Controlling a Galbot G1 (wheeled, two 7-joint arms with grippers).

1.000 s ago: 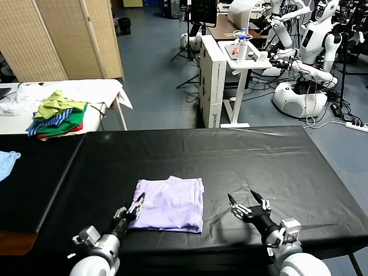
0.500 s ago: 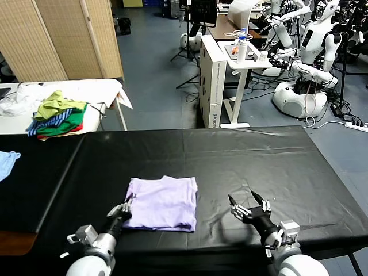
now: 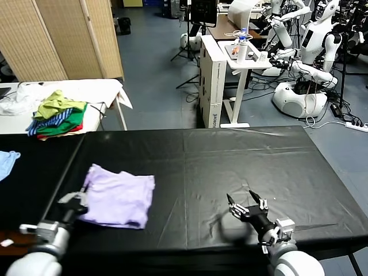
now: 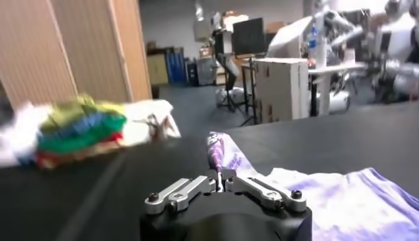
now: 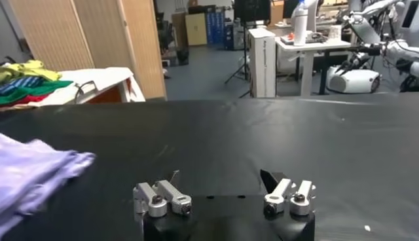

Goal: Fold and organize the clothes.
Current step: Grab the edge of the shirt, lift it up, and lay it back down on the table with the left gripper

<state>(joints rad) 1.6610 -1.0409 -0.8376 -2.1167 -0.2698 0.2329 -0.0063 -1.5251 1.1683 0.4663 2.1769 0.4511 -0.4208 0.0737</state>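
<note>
The clothes, a folded pale lavender T-shirt (image 3: 118, 197), lie on the black table (image 3: 230, 161) at its left front. My left gripper (image 3: 82, 198) is shut on the shirt's near left edge. In the left wrist view a pinched fold of the lavender T-shirt (image 4: 215, 149) rises between the closed fingers of the left gripper (image 4: 221, 175), and the rest of the cloth spreads to one side. My right gripper (image 3: 247, 206) stands open over the bare table at the right front, holding nothing. The right wrist view shows the right gripper (image 5: 221, 175) with jaws wide apart and the shirt (image 5: 33, 173) far off.
A pile of green, yellow, blue and red garments (image 3: 57, 118) sits on a white side table beyond the black table's far left corner. A light blue cloth (image 3: 7, 161) lies at the far left edge. Other robots and a white desk (image 3: 241, 57) stand behind.
My left gripper closed on the shirt's edge and dragged the folded shirt well to the left across the table. The right arm stayed almost still.
</note>
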